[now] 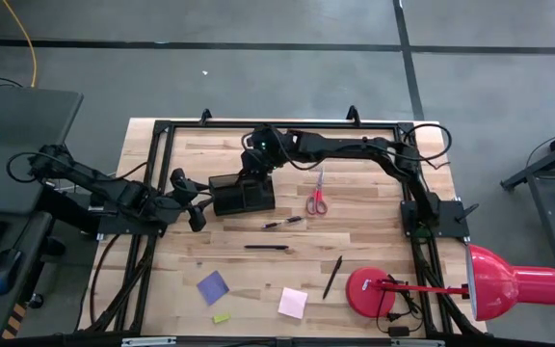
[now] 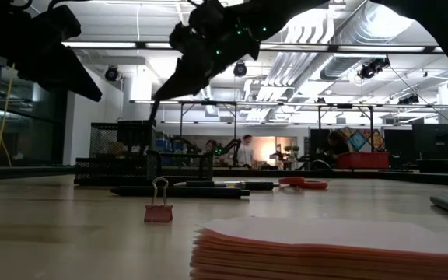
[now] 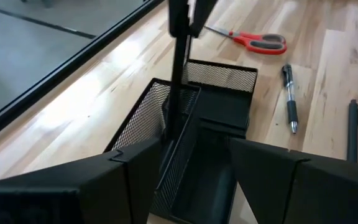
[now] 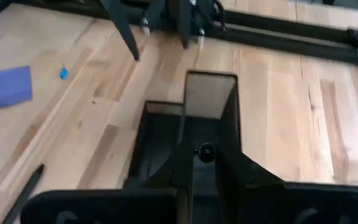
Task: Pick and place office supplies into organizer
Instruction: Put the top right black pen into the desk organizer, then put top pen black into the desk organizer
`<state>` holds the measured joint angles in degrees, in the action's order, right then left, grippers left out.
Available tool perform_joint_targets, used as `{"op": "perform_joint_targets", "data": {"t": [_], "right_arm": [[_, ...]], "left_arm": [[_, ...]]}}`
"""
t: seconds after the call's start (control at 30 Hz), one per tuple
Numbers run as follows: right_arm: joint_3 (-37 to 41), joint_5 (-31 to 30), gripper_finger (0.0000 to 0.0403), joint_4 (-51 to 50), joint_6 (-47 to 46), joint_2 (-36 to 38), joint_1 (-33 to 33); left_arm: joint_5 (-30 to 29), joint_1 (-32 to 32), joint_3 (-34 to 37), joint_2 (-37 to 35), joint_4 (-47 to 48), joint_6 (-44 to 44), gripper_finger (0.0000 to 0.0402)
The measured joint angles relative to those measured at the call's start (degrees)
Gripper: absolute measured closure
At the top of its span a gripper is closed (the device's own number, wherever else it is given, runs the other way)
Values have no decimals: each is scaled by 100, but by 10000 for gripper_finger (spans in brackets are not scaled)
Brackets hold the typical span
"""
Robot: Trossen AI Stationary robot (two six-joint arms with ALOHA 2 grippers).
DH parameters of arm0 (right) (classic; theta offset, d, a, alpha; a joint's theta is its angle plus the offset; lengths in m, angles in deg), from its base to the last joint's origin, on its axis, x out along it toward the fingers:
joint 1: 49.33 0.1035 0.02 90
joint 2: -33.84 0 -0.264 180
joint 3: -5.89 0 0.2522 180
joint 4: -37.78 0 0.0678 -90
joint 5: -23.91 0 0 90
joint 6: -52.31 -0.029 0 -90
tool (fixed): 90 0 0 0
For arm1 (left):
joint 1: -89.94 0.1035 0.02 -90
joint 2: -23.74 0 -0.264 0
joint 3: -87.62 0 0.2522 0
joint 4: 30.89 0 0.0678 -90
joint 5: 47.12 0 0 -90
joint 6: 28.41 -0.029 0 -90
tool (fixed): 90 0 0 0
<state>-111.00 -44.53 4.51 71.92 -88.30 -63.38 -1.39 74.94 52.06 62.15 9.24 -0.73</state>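
Over the black mesh organizer (image 1: 243,194), my right end effector (image 4: 194,163) is clenched on a thin dark pen (image 3: 178,68); left end effector (image 1: 189,201) part open beside it above the wooden desk (image 1: 374,207).

I see a desk (image 1: 355,241) of pale wood planks, smooth with a light sheen. Directly below the right end effector (image 4: 194,171), the organizer (image 3: 219,109) is fine black metal mesh, matt. Its dark fingers (image 4: 247,174) look like matt plastic. Well apart from it, the scissors (image 3: 253,41) have glossy red plastic handles, and the lamp (image 1: 509,284) is glossy red.
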Motion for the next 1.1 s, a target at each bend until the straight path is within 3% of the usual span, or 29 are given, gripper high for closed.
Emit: {"op": "perform_joint_targets", "data": {"t": [0.5,0.7,0.87,1.1], "right_arm": [[-4,155,271,-61,53,0,-18],[-4,193,262,-464,23,71,33],[39,853,273,-1206,-19,118,221],[638,844,277,-707,-354,199,543]], "left_arm": [[-188,0,0,507,-278,160,218],[-194,0,0,771,-330,160,218],[-401,-2,0,916,-615,161,218],[-401,-300,0,910,-1195,-50,218]]}}
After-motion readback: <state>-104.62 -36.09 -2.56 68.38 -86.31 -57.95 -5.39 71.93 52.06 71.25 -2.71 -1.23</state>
